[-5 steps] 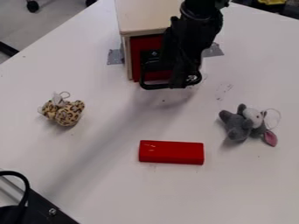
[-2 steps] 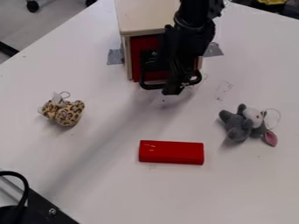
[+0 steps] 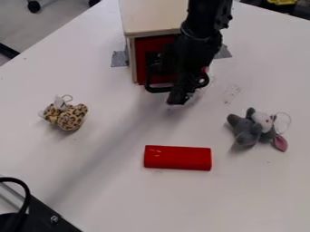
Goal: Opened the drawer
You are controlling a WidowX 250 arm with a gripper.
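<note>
1 gripper (image 3: 176,100) hangs at 12 o'clock by the red drawer's (image 3: 140,59) black handle (image 3: 156,89); I cannot tell whether its jaws are apart or together.

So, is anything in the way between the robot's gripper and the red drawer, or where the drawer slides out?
Nothing visible stands between the black gripper and the red-fronted drawer with its curved black handle. The red rectangular block lies farther out in front, so the drawer can probably start sliding.
</note>
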